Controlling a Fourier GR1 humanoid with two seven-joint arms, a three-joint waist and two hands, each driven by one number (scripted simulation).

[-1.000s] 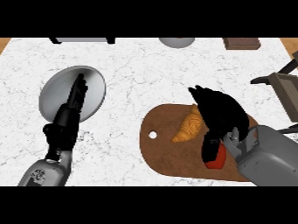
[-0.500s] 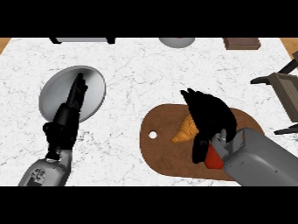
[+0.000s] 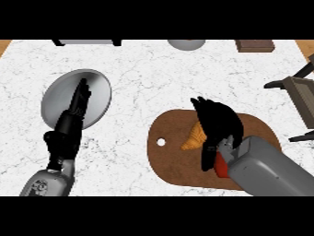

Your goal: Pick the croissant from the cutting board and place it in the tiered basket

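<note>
Lay on the cutting board (image 3: 173, 161) at five o'clock: croissant (image 3: 194, 138), half hidden under the right hand (image 3: 217, 123), whose fingers arched over without visibly clamping. Judged light, flaky, crushable; best cupped around the thick middle. Left hand (image 3: 76, 103) rested straight-fingered at nine o'clock.

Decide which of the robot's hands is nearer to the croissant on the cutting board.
Right. The right hand is directly over the croissant, partly covering it. The left hand lies far off to the left, over the grey plate.

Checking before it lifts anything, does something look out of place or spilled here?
Nothing stands out. The croissant lies on the cutting board under the right hand; the left hand hovers open over a plate.
</note>
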